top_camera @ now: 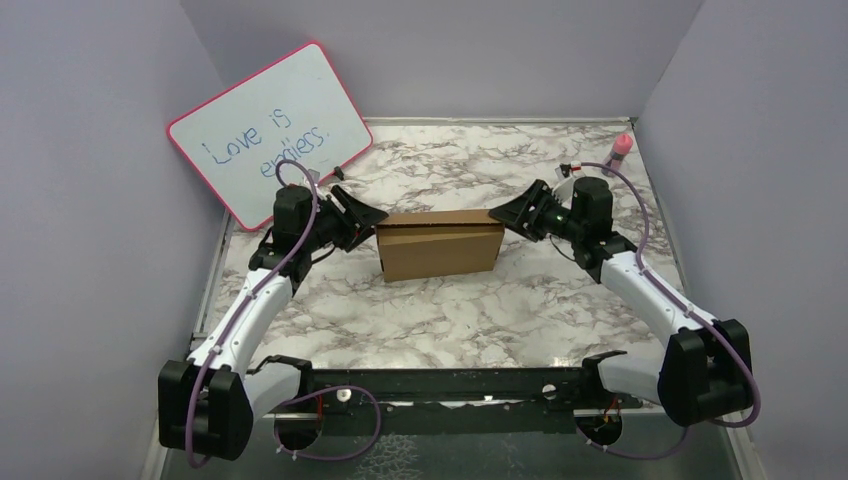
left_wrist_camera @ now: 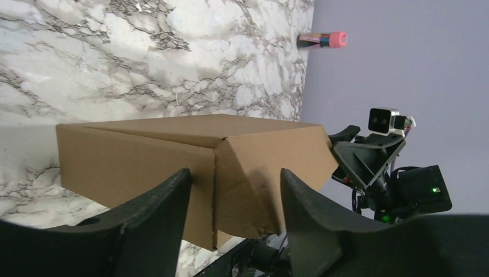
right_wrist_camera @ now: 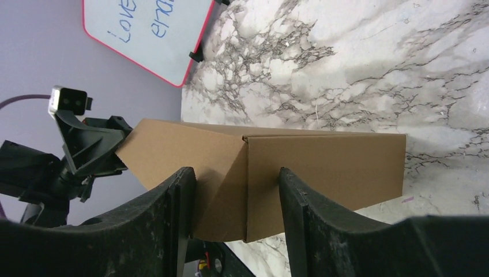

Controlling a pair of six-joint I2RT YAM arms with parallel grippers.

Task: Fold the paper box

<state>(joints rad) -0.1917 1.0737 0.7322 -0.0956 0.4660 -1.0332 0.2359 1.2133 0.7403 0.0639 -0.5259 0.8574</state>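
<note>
- Paper box [top_camera: 440, 250], one: plain brown corrugated cardboard, matte, with sharp creases, folded into a shallow rectangular block. A diagonal fold line crosses its top face, and a vertical seam shows near each end in the wrist views. It lies at the middle of the table, long side facing the arm bases and one short end turned to each arm.
- Table [top_camera: 450, 320], one: a glossy flat surface, white marble pattern with grey-brown veins.
- Left gripper [top_camera: 372, 218], one: matte black with two curved, tapering fingers [left_wrist_camera: 155, 208]. We find them partly spread and holding nothing. Their tips are at the box's left end, whose face is wider than the gap between them. We cannot tell whether they press on it.
- Right gripper [top_camera: 503, 215], one: same make, with two grainy black fingers [right_wrist_camera: 300, 213]. These are also partly spread and empty, with their tips at the box's right end. We cannot tell whether they touch it.
- Whiteboard [top_camera: 268, 128], one: a smooth white panel with rounded corners and a pink frame. It leans on the left wall at the far left corner, well apart from the box, and carries blue handwriting reading "Love is endless."
- Pink-capped tube [top_camera: 621, 148], one: small and cylindrical, at the far right corner beside the wall.
- Purple cables [top_camera: 245, 310], two: thin and looped, one along each white-and-black arm.
</note>
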